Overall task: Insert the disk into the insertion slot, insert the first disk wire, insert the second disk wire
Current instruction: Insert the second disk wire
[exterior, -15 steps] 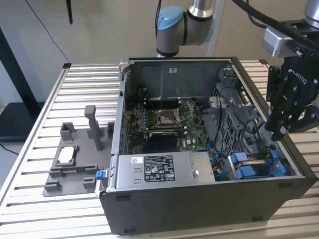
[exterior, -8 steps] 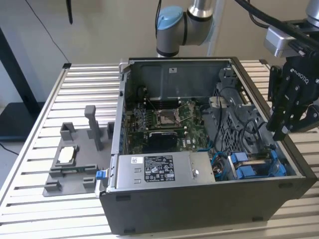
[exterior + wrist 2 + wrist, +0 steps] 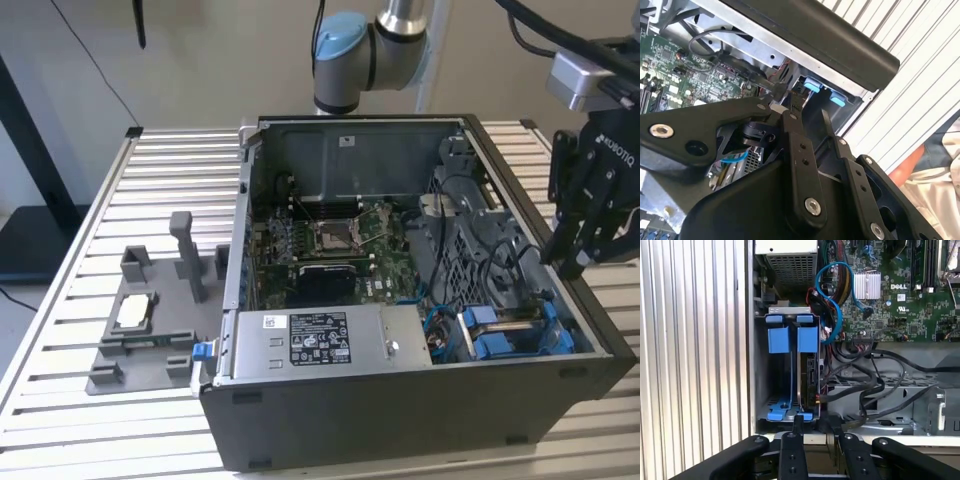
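The disk [image 3: 808, 371] stands on edge in the drive cage [image 3: 761, 365] at the case's corner, its blue carrier tabs [image 3: 807, 339] showing beside a second blue carrier. In the exterior view the disk [image 3: 512, 322] sits low at the case's right front. My gripper [image 3: 570, 255] hangs above the case's right wall, beside the cage. In the first wrist view the gripper [image 3: 815, 426] is just outside the cage's end, fingers slightly apart with nothing between them. Black wires [image 3: 865, 390] lie beside the disk; a blue cable [image 3: 836, 295] loops above it. The second wrist view shows the blue tabs [image 3: 812, 86].
The open computer case [image 3: 400, 420] sits on a slatted metal table [image 3: 180, 160]. A motherboard [image 3: 340, 245] and power supply [image 3: 310, 340] fill the case. A grey fixture [image 3: 140, 330] holding a small silver chip stands at the exterior view's left. A person's sleeve [image 3: 940, 175] is near the table.
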